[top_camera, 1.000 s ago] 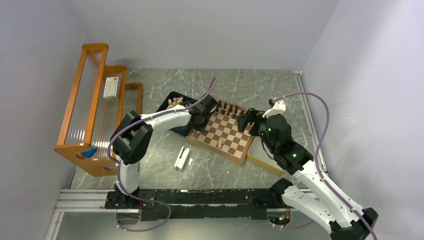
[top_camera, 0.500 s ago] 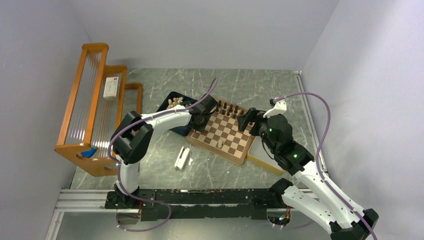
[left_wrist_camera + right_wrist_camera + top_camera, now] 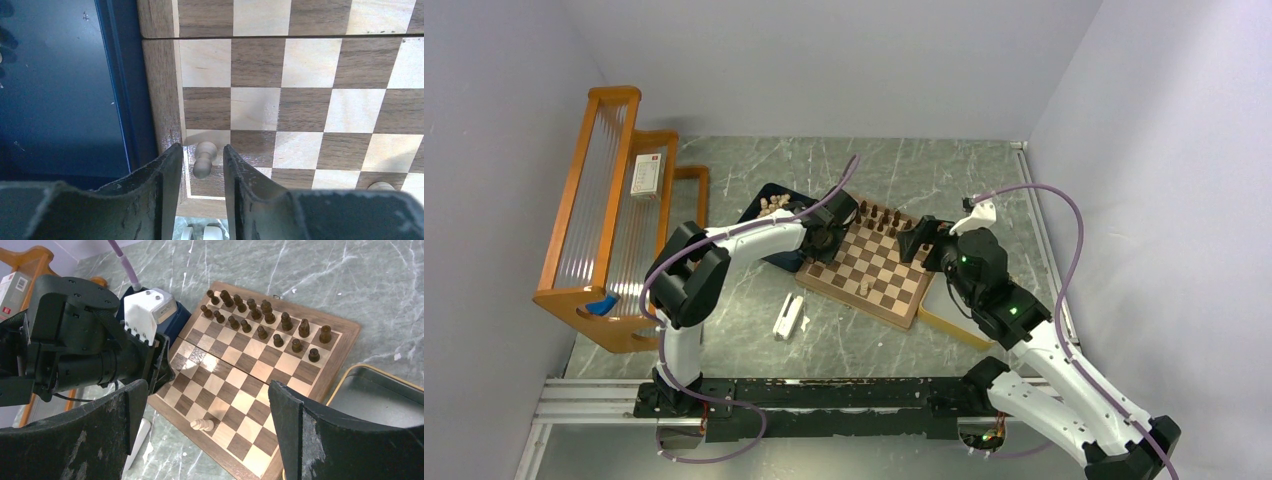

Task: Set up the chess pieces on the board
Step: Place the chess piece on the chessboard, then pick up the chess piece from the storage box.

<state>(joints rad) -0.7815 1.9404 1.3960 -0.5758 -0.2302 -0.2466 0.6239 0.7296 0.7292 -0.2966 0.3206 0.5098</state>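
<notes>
The board (image 3: 869, 270) lies mid-table, with dark chess pieces (image 3: 260, 315) lined up in two rows along its far side. My left gripper (image 3: 201, 147) hangs low over the board's left corner, by the rim. Its jaws are parted, and a pale pawn (image 3: 204, 159) stands upright between them with a gap on each side. Another pale piece (image 3: 202, 424) stands on a square by the board's near edge. My right gripper (image 3: 206, 385) hovers wide open above the board's right part, holding nothing. More pale pieces (image 3: 774, 205) lie in the dark blue tray (image 3: 769, 215).
The blue tray (image 3: 60, 90) abuts the board's left rim. A yellow-rimmed tray (image 3: 385, 400) sits off the board's right side. A wooden rack (image 3: 604, 220) stands at the far left. A white object (image 3: 788, 317) lies on the marble near the board's front corner.
The left gripper's jaws have spread apart from the pale pawn, which now stands free on the board. Neither arm has moved noticeably.
</notes>
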